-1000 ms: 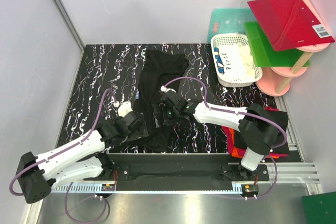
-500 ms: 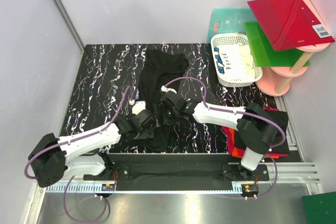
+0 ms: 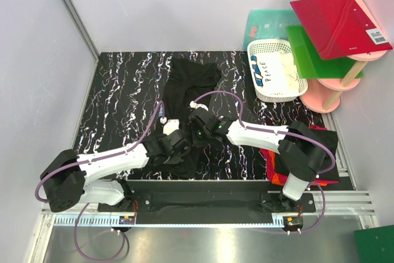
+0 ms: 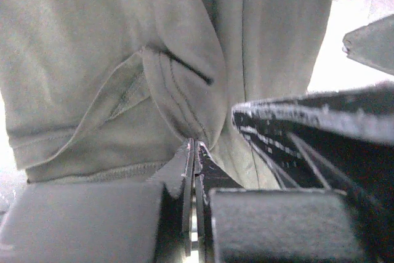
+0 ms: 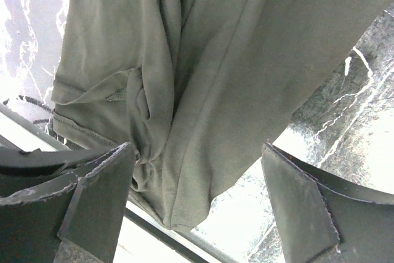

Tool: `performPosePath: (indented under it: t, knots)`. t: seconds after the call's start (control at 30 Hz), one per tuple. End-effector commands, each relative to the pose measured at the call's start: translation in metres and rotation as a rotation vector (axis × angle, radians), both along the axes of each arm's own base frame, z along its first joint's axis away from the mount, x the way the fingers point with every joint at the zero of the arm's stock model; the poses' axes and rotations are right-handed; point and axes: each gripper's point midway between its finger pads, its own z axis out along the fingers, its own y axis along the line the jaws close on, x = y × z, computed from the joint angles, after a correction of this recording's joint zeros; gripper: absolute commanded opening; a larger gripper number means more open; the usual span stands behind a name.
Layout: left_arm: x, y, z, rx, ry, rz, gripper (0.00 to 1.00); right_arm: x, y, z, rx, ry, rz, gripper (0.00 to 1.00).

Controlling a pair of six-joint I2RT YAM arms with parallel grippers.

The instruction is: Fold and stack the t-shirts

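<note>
The black t-shirt [image 3: 188,84] lay bunched in a long strip down the middle of the bench [image 3: 117,90], one end close to the front edge. The left claw [image 4: 194,149] was clenched on a ridge of cloth at that near end, the fabric running right into its closed tips. The right claw [image 5: 197,149] hung just over the same end with its jaws spread wide, gripping nothing.

To my eye this was the opening of the fold: getting hold of an edge so the shirt could be drawn out flat. The next move would want the right claw to close on a matching edge, apart from the left one's pinch, and then both to pull outward together.

From above, the two claws crowded together and hid the hem. I couldn't tell whether the left had one layer or several, nor which part of the shirt it had caught. A red and orange heap [image 3: 269,159] sat half behind the right arm, and I couldn't count the shirts in it.
</note>
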Motion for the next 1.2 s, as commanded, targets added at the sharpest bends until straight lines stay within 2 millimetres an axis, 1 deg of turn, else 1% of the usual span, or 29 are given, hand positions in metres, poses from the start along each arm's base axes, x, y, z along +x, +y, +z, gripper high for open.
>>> performPosePath:
  t: [0.0,0.03,0.1,0.17,0.3,0.5,0.63,0.7,0.83,0.87,0.93,0.97,1.07,1.1,1.13,1.17]
  knots:
    - [0.004,-0.003,0.032,-0.063,-0.059,0.032,0.00,0.005,0.004,0.014,0.041,-0.030,-0.009,0.90]
    - [0.001,0.003,0.033,-0.050,-0.056,0.040,0.00,0.005,0.005,0.014,0.043,-0.028,-0.010,0.90]
    - [-0.001,0.008,0.039,-0.052,-0.064,0.047,0.00,0.005,0.005,0.011,0.040,-0.022,-0.009,0.89]
    - [-0.003,0.015,0.037,-0.031,-0.058,0.059,0.00,0.005,0.007,0.010,0.043,-0.020,-0.006,0.90]
    - [-0.015,0.020,0.031,-0.031,-0.021,0.061,0.00,0.005,0.006,0.009,0.042,-0.019,-0.006,0.90]
    - [-0.036,0.020,0.023,-0.039,0.056,0.025,0.00,0.005,0.007,0.005,0.033,-0.015,-0.002,0.89]
    - [-0.045,0.014,0.028,-0.051,0.066,-0.010,0.00,0.005,0.007,0.003,0.030,-0.011,-0.004,0.89]
    - [-0.050,0.011,0.026,-0.048,0.081,-0.033,0.00,0.005,0.008,0.003,0.032,-0.011,-0.003,0.89]
    - [-0.063,0.007,0.014,-0.013,0.140,-0.050,0.00,0.006,0.008,0.000,0.027,-0.008,-0.006,0.89]
    - [-0.067,0.009,0.006,0.017,0.163,-0.053,0.00,0.006,0.008,0.001,0.029,-0.008,-0.008,0.89]
    - [-0.072,0.008,-0.002,0.040,0.192,-0.057,0.00,0.006,0.008,0.000,0.028,-0.007,-0.008,0.89]
    - [-0.075,0.010,-0.009,0.072,0.210,-0.053,0.00,0.006,0.008,0.001,0.028,-0.009,-0.006,0.90]
    - [-0.079,0.008,-0.017,0.109,0.239,-0.054,0.00,0.006,0.007,-0.002,0.024,-0.004,-0.009,0.90]
    - [-0.080,0.007,-0.018,0.118,0.244,-0.057,0.08,0.005,0.007,-0.003,0.021,-0.004,-0.009,0.90]
    - [-0.079,0.004,-0.016,0.118,0.233,-0.067,0.28,0.006,0.006,-0.002,0.022,-0.005,-0.013,0.90]
    - [-0.078,0.004,-0.013,0.122,0.217,-0.068,0.58,0.006,0.006,-0.001,0.023,-0.008,-0.014,0.90]
